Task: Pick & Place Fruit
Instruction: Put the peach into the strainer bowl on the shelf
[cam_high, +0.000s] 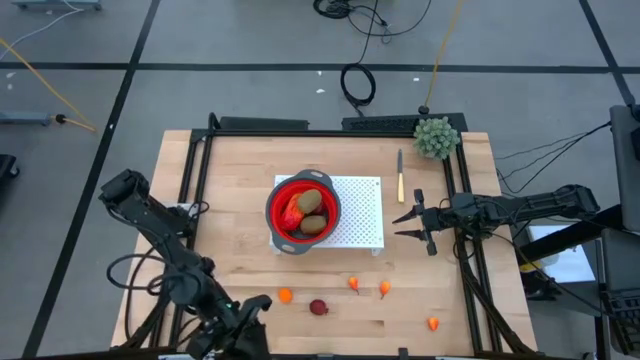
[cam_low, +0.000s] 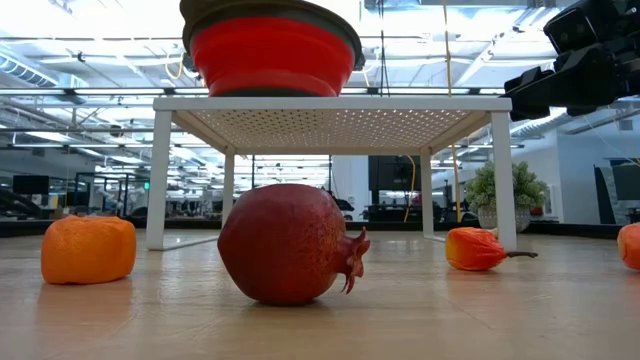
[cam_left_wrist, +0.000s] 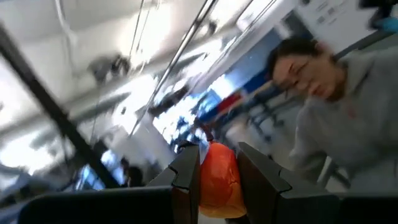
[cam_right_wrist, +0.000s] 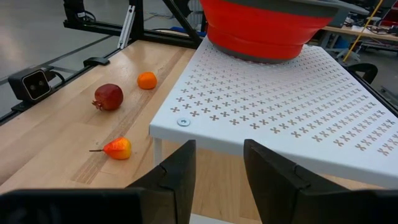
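A red bowl (cam_high: 303, 212) stands on a white perforated stand (cam_high: 362, 215) and holds a red-orange oblong (cam_high: 292, 212) and two brown ovals (cam_high: 312, 201). A dark red ball (cam_high: 318, 307), a round orange piece (cam_high: 285, 295) and small orange bits (cam_high: 353, 283) (cam_high: 385, 288) (cam_high: 432, 323) rest on the wood. My left gripper (cam_high: 258, 303) is near the table's near edge, tipped upward and shut on another orange piece (cam_left_wrist: 217, 180). My right gripper (cam_high: 408, 222) hangs open and level just right of the stand, touching nothing. My left gripper pinches an orange piece (cam_left_wrist: 214, 186) between its two fingers (cam_left_wrist: 188, 171), one on each side. The wrist view looks past it at the ceiling and room, so the piece is lifted clear of the table. In the high view the piece is out of frame.
A slim wooden-handled knife (cam_high: 400, 176) lies right of the stand, and a green bushy ball (cam_high: 436, 138) sits at the far right corner. A black frame (cam_high: 190, 160) borders the table. A person (cam_left_wrist: 336, 106) shows in the room behind. Bare wood lies left of the bowl.
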